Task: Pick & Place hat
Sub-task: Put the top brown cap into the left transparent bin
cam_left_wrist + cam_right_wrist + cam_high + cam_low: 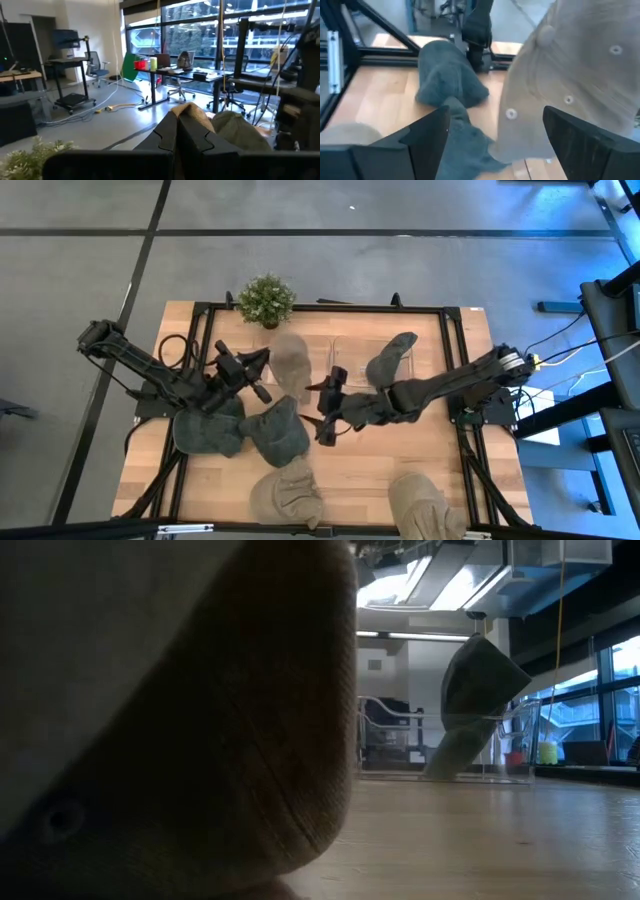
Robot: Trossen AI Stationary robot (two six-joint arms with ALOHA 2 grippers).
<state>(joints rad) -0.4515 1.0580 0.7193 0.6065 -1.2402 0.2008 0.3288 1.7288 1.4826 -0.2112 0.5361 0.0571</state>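
From above, the right gripper (327,408) hangs mid-counter (420,465) with fingers spread wide and empty, the beige hat (290,365) just beyond them toward the plant (266,300), its long axis running front to back; the left gripper (262,372), fingers shut, holds that hat by its other edge. The low view is mostly blocked by a tan hat (180,710). In the right wrist view the beige hat (575,65), panelled with eyelets, lies ahead of the wide fingers (427,132).
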